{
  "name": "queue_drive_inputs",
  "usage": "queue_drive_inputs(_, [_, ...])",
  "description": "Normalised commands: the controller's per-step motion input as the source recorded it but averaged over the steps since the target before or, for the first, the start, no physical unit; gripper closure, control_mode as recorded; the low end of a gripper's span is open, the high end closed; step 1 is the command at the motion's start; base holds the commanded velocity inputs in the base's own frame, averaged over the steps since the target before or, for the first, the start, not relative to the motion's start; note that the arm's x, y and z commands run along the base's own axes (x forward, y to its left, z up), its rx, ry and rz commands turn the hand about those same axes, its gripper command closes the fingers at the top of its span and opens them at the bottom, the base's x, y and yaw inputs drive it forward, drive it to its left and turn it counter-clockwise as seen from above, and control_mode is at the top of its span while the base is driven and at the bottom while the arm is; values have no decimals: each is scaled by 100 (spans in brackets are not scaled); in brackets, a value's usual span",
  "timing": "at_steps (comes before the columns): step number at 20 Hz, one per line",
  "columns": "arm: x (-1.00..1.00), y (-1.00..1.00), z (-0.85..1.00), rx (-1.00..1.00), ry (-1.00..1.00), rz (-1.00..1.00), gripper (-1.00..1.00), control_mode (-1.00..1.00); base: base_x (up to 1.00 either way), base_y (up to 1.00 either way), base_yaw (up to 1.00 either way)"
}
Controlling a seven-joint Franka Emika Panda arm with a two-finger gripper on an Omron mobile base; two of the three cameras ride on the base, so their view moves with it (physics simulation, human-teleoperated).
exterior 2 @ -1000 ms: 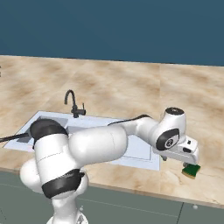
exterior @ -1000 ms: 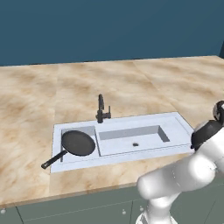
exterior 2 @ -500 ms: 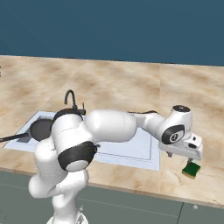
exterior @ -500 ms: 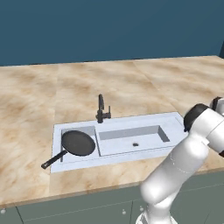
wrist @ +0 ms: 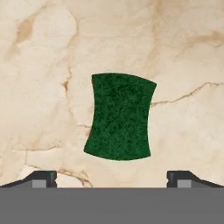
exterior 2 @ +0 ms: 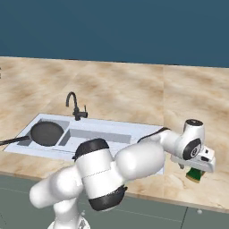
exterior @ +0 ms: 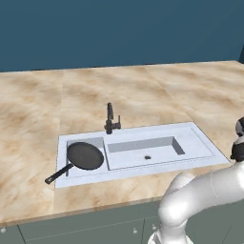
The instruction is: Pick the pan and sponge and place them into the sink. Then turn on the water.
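Observation:
The sponge (wrist: 120, 116) lies green side up on the marble counter, right of the sink (exterior: 202, 140). My gripper (wrist: 113, 179) hangs straight above it, open, with a fingertip (wrist: 41, 178) on either side and nothing between them. From the right base view the gripper (exterior 2: 195, 167) sits just over the sponge (exterior 2: 195, 175), whose yellow base shows near the counter's front edge. The black pan (exterior: 86, 156) rests in the sink's small left basin, its handle (exterior: 57, 175) sticking out over the rim; it is the pan (exterior 2: 46, 133) in the right base view too. No water runs from the faucet (exterior: 110, 120).
The long right basin (exterior: 145, 151) holds nothing but its drain hole. Marble counter (exterior: 143, 90) stretches behind and on both sides of the sink (exterior 2: 116, 126). My own arm (exterior 2: 129, 161) arches low across the sink's right end. Grey cabinet fronts (exterior: 95, 226) run below the counter edge.
The arm's links have swung round while the hand stayed over the sponge, shifting slightly right. The sponge and the pan have not moved. The jaws stay open.

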Motion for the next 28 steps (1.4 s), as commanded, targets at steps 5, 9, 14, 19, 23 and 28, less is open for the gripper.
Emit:
queue_drive_inputs(5, [17,-32,-11,4,0,0,-100,-100,0,0,0])
queue_drive_inputs(9, [29,-16,-8,7,0,0,-100,-100,0,0,0])
queue_drive_inputs(14, [23,-3,-18,8,0,0,-100,-100,0,0,0])
queue_drive_inputs(19, [3,-4,-34,8,0,0,-100,-100,0,0,0])
queue_drive_inputs(23, [0,-13,-49,2,0,0,-100,-100,0,0,0])
queue_drive_inputs(28, [0,-9,-52,0,0,0,-100,-100,0,0,0])
